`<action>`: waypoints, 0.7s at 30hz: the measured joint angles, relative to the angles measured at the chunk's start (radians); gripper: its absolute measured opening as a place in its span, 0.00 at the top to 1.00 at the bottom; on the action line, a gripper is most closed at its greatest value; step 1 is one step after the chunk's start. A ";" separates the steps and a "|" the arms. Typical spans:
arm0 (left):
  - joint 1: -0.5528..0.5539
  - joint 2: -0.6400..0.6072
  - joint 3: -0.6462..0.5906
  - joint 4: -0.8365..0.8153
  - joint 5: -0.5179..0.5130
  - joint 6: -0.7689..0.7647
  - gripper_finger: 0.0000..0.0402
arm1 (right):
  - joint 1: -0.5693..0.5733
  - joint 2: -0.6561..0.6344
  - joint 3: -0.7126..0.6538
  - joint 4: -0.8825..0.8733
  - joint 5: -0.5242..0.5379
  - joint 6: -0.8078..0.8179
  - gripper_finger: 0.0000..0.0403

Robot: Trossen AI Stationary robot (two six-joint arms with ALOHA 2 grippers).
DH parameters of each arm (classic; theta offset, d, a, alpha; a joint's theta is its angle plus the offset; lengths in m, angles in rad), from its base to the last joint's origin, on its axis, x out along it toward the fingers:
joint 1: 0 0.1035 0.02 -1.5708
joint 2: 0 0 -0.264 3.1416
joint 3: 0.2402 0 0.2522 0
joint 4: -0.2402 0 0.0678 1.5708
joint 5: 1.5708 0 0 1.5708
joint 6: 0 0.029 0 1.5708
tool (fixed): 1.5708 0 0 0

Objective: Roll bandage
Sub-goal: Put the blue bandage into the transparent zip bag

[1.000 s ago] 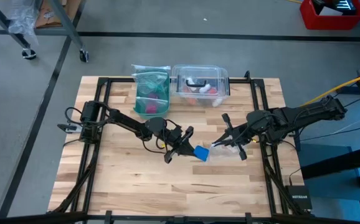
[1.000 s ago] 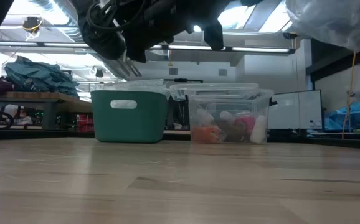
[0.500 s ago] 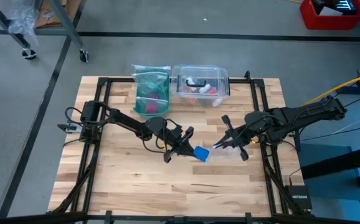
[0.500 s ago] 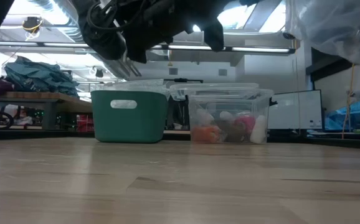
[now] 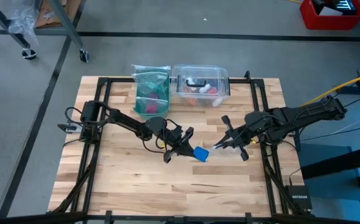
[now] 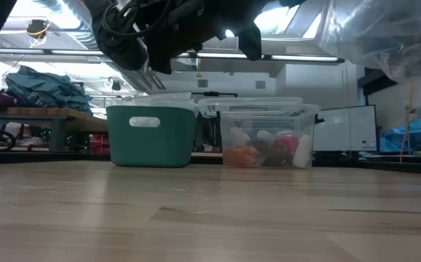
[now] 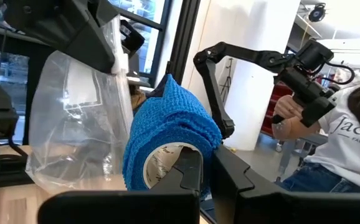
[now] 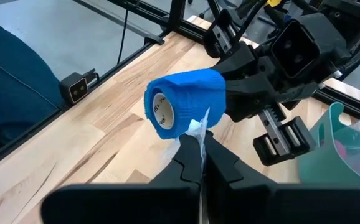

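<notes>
Two grippers meet above the wooden surface [image 5: 124, 174]: right gripper [image 5: 216, 145] clenched on clear plastic bag [image 7: 74, 124], left gripper [image 5: 190, 151] grasping bright blue rolled fabric bandage [image 5: 200, 153] beside it. Step: bandage freed; next likely winding its loose end.

— That bandage [image 8: 189, 99] looks like soft crêpe cloth, rough and matt, wound on a pale paper-looking core.

— Yes, and the zip bag [image 7: 80, 130] beside it is thin clear plastic, crinkled and glossy.

— The table [image 5: 130, 177] is pale wood, smooth planks with a low sheen.

— The green bin [image 6: 152, 136] looks matt plastic; the clear box [image 6: 265, 135] next to it is shiny plastic.

— Both arms look matt black.
</notes>
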 joint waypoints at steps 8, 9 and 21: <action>0.023 0.000 0.000 -0.002 0.000 -0.001 1.00 | 0.000 0.000 0.000 0.000 -0.026 0.000 1.00; 0.027 0.000 0.000 -0.002 0.000 -0.005 1.00 | 0.000 0.000 0.000 0.000 -0.026 0.000 1.00; 0.022 -0.002 0.000 0.091 0.040 -0.027 1.00 | 0.000 0.000 0.000 0.001 -0.026 0.000 1.00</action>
